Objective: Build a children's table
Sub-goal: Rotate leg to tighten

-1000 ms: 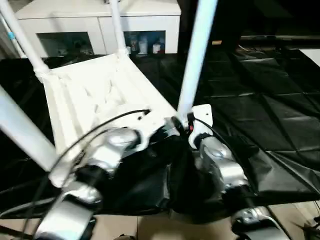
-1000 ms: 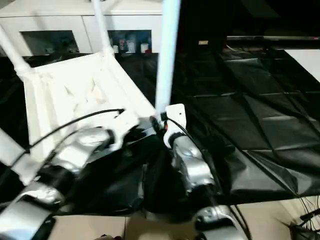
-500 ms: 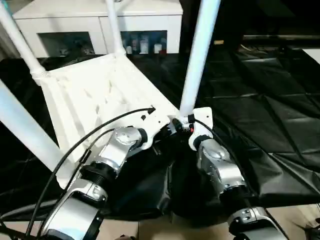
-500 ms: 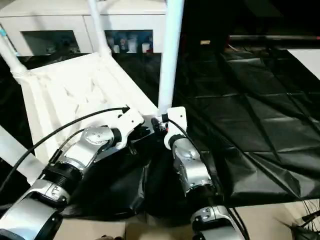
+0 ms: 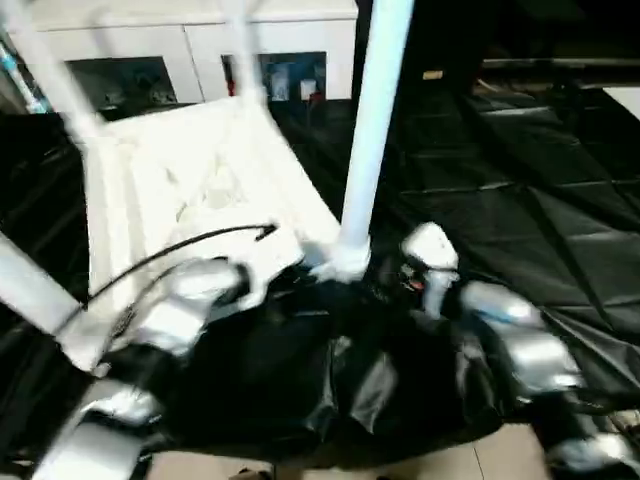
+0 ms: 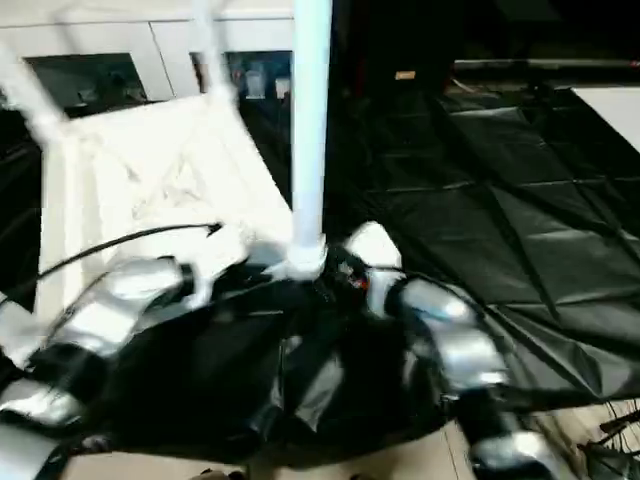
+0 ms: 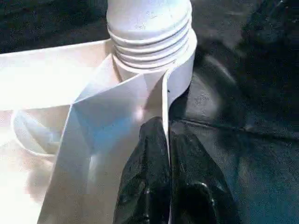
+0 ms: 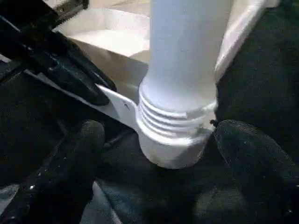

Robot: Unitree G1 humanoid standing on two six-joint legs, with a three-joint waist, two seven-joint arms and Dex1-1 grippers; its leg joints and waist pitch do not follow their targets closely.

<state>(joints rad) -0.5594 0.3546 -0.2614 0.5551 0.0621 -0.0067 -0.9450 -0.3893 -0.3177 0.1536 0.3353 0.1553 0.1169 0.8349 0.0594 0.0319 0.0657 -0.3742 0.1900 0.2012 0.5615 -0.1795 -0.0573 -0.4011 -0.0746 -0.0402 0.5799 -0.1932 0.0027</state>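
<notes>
1. Black cloth (image 5: 520, 220) covers the big table, creased and shiny, with a white cabinet (image 5: 190, 60) with glass doors standing behind it.
2. On the cloth lies the children's table, its top (image 5: 190, 200) upside down with the ribbed underside facing up.
3. Four white legs rise from its corners: the near right leg (image 5: 372, 120) stands close to upright in its socket (image 5: 345, 262), two more (image 5: 245, 50) (image 5: 55, 75) stand at the far corners, and one (image 5: 30, 290) leans at the near left.
4. In the right wrist view the near leg's threaded end (image 8: 175, 116) sits in the round socket, with ridges of thread showing above the socket rim.
5. The right gripper (image 8: 154, 154) is spread wide, one finger (image 8: 70, 163) on each side of the socket, both apart from it; it grasps nothing.
6. The left gripper (image 7: 164, 144) is clenched on the thin edge wall (image 7: 163, 102) of the top, just beside that same socket; one finger (image 7: 145, 172) lies inside the wall and the other outside.
7. That left gripper also appears in the right wrist view as a black claw (image 8: 79, 77) pinching the top's rim.
8. Both silver forearms (image 5: 510, 340) (image 5: 170, 320) reach in from the near edge, a black cable (image 5: 180, 250) arching over the left one.
</notes>
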